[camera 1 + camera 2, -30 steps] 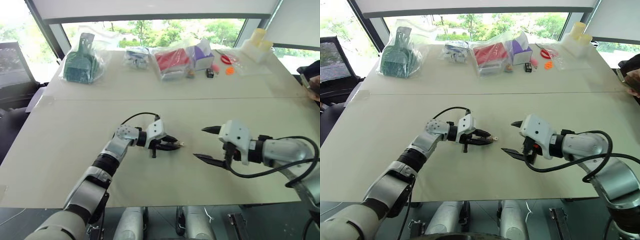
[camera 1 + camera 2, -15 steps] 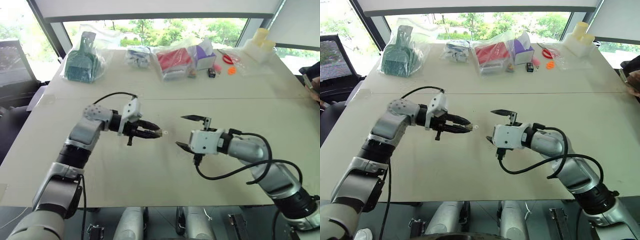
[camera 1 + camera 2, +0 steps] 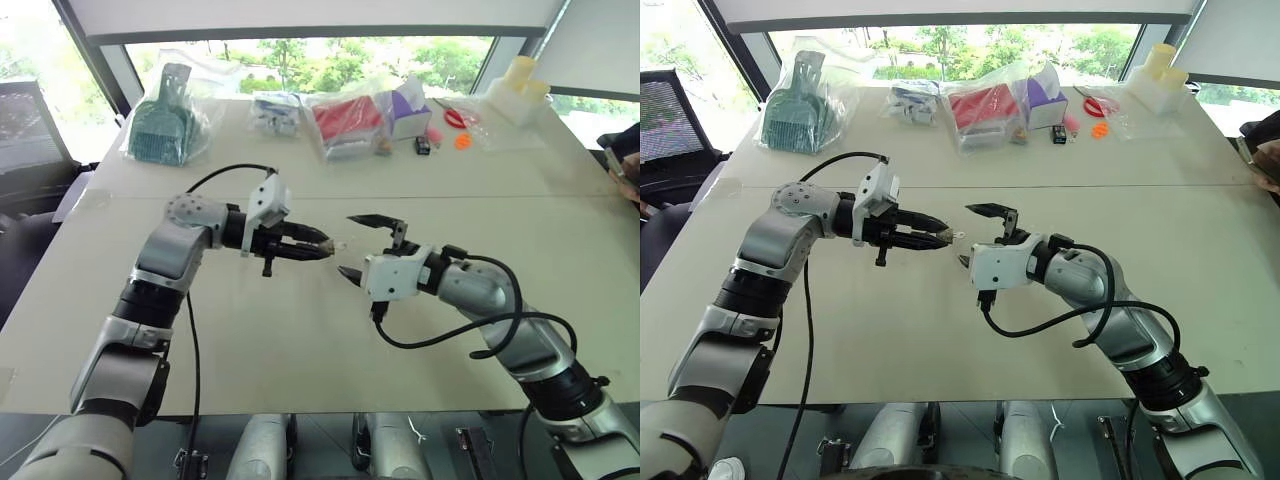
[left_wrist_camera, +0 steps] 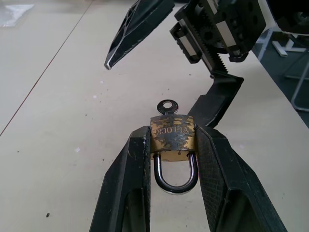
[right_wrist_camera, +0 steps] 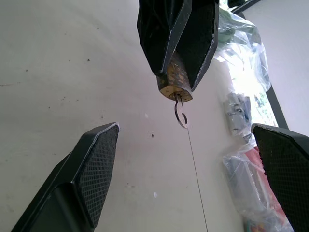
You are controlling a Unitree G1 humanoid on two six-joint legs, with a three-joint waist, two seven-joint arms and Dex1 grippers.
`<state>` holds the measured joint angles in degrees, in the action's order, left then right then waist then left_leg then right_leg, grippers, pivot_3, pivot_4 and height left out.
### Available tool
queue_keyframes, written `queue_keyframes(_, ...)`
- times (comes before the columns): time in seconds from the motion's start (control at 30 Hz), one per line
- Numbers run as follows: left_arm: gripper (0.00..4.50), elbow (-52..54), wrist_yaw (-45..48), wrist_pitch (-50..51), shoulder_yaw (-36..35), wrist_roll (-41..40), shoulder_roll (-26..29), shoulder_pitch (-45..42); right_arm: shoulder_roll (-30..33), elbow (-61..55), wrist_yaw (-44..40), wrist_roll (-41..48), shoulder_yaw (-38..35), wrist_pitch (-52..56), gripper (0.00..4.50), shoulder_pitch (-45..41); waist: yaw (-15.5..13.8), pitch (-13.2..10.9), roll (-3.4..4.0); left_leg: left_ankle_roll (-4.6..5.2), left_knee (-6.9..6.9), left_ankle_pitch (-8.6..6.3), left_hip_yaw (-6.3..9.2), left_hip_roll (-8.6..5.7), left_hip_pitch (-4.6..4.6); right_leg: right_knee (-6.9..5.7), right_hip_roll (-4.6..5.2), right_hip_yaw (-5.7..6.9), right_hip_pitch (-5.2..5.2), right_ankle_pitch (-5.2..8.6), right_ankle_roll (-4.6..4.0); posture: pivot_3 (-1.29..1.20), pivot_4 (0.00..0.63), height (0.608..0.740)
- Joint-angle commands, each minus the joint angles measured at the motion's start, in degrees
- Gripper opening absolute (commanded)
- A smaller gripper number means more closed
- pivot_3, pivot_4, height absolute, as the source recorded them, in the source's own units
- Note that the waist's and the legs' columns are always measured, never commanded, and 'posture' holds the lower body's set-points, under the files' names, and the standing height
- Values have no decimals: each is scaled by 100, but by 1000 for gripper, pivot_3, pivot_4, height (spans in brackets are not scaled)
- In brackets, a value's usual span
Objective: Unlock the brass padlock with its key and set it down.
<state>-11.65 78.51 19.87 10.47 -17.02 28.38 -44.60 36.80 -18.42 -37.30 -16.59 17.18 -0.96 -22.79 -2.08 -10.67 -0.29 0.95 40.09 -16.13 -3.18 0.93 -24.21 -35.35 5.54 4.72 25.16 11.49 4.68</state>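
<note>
Padlock work is barely begun; the brass padlock (image 4: 172,134) sits clenched between the left gripper (image 3: 318,243) jaws, mid-frame above the desk (image 3: 300,340), its key (image 4: 167,106) already in the keyhole; the right gripper (image 3: 368,246), jaws spread, faces it; turning, unlocking and setting down remain.

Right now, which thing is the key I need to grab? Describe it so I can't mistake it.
Over the near half of the table, the left gripper is clamped on the brass padlock, with the open right gripper facing it. The key is the small silvery piece with a round eyelet head sticking out of the lock body, opposite the shackle.
</note>
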Motion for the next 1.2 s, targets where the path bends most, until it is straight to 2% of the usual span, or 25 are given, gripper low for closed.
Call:
queue_keyframes(0.03, 736, 80, 24, -75, -17, -73, -16, -94, -71, -28, 49, -97, -71, -168, 2621, -129, 0, 0, 0, 0, 0, 0, 0, 0, 0, 0, 0, 0, 0, 0, 0, 0, 150, 740)
queue_keyframes(0.2, 736, 76, 5, -159, 23, -2, -37, -64, -102, -9, -15, -92, -111, -214, 20, -134, 3, 0, 0, 0, 0, 0, 0, 0, 0, 0, 0, 0, 0, 0, 0, 0, 150, 740)
queue_keyframes(0.53, 736, -61, -231, -689, 95, 271, -133, -59, -189, 63, -541, 299, -69, 5, 20, -300, 1, 0, 0, 0, 0, 0, -1, 0, 1, 0, 0, 0, -1, -1, 0, 0, 150, 740)
queue_keyframes(0.87, 736, -858, -489, -3600, 367, 1294, -275, -357, -194, 354, -2083, 1503, -121, 1634, 20, -1094, -8, 0, 0, 0, 0, 0, -7, 0, 3, -1, 0, 0, -2, -2, -1, 0, 150, 740)
queue_keyframes(1.0, 736, -1140, -546, -4040, 385, 1412, -305, -424, -242, 271, -2212, 1678, -188, 2121, 20, -1239, -3, 0, 1, 0, 0, 0, -21, 0, 3, -1, 0, 0, -2, -2, 0, 0, 150, 740)
queue_keyframes(1.07, 736, -1220, -548, -3869, 350, 1338, -327, -426, -328, 212, -1996, 1614, -282, 2027, 20, -1244, -1, 0, 1, 0, 0, 0, -21, 0, 3, -1, 0, 1, -2, -3, 1, 0, 150, 740)
queue_keyframes(1.2, 736, -1028, -259, -2069, 103, 535, -345, -441, -7, 677, -1080, 467, -134, -51, 20, -1167, 2, 0, 1, 0, 0, 0, -24, 0, 3, -3, 0, 1, 0, -3, 4, 0, 150, 740)
